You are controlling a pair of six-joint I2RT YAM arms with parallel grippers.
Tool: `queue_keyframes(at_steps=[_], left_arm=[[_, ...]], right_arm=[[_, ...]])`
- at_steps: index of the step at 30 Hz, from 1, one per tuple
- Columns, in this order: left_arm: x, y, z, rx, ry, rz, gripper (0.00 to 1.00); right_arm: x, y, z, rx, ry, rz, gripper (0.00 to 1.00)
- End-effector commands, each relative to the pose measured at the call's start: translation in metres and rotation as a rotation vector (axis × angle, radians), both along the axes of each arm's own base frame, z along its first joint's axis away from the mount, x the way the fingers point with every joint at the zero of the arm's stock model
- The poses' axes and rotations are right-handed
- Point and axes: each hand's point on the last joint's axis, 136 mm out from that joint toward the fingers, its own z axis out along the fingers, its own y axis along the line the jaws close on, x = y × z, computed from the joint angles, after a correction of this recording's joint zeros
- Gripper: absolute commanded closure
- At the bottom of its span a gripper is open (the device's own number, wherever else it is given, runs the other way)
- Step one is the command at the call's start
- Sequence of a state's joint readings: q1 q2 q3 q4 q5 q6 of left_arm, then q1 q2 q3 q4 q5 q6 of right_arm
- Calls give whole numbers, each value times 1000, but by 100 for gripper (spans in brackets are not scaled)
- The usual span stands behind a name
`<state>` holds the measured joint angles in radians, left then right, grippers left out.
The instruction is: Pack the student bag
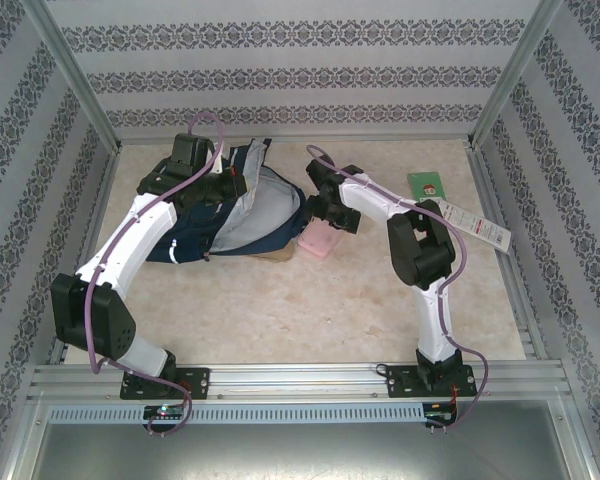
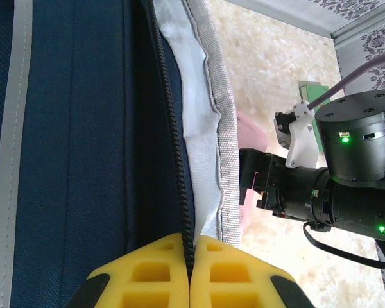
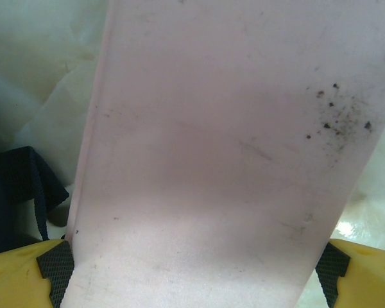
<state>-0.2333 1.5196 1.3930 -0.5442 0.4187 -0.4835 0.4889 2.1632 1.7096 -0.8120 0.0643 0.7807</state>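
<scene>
Presently, on the counter (image 1: 310,310):

1. Student bag (image 1: 188,240): navy backpack lying flat, directly beneath the left end effector. In the overhead view its long axis runs on a diagonal, from near-left to far-right. The mouth is parted and shows pale grey lining (image 1: 255,210), and it faces the right end effector. A white stripe (image 2: 9,128) runs along the navy panel, parallel to the zipper.

2. Left end effector (image 2: 191,273): yellow fingers (image 2: 151,273) clenched together, pinching the bag's opening edge where the black zipper (image 2: 173,128) meets the lining.

3. Right end effector (image 3: 192,269): released, jaws spread wide. They straddle a pink flat box (image 3: 231,128), with the dark pads (image 3: 51,266) just beside its two long edges. Whether they press on it cannot be told.

4. Pink flat box: lies between the right end effector's fingers, just beside the bag's mouth. Dark specks mark one corner.

5. Green card (image 1: 428,185): on the counter to the right of the right end effector, well apart from the bag.

6. White printed strip (image 1: 477,226): farther right, near the green card.
</scene>
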Motion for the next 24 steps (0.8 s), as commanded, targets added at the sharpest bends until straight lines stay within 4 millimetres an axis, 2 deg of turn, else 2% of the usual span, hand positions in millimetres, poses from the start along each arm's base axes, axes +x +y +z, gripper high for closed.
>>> queue_keyframes(at_steps=[1, 6, 9, 12, 16, 20, 24], left_arm=[[4, 2, 23, -41, -74, 7, 100], [4, 3, 23, -37, -77, 6, 100], [6, 1, 22, -45, -74, 1, 100], [9, -2, 20, -55, -66, -4, 100], [11, -4, 21, -67, -63, -7, 100], [9, -3, 23, -65, -66, -4, 100], [6, -1, 22, -60, -66, -2, 100]], right_arm=[[-35, -10, -15, -90, 105, 151, 2], [-62, -40, -7, -183, 115, 299, 2], [-68, -51, -1, -180, 108, 336, 2], [-63, -43, 16, -126, 49, 325, 2], [-55, -30, 31, -30, -6, 223, 2], [-57, -33, 27, -10, 25, 78, 2], [-62, -34, 14, -16, 43, 18, 2]])
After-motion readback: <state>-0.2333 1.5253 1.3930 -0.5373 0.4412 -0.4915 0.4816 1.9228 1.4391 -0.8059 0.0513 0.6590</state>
